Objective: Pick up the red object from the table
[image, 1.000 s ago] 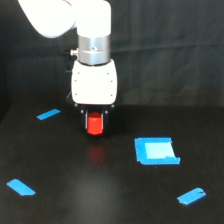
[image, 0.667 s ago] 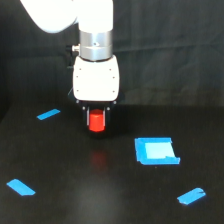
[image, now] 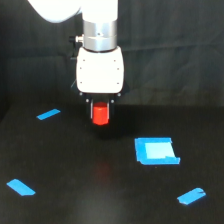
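Note:
The red object [image: 101,114] is a small bright red-orange block held between the fingers of my gripper [image: 100,113], below the white gripper body. It hangs clear above the black table [image: 75,165], with a faint red reflection on the surface beneath it. The gripper is shut on it. The fingertips are mostly hidden beside the block.
A blue square patch [image: 155,150] lies on the table at the exterior view's right. Blue tape strips lie at the left rear [image: 48,114], front left [image: 21,187] and front right [image: 191,196]. A black backdrop stands behind the table.
The gripper has risen with the red object in it, lifting it further off the table. The tape pieces have not moved.

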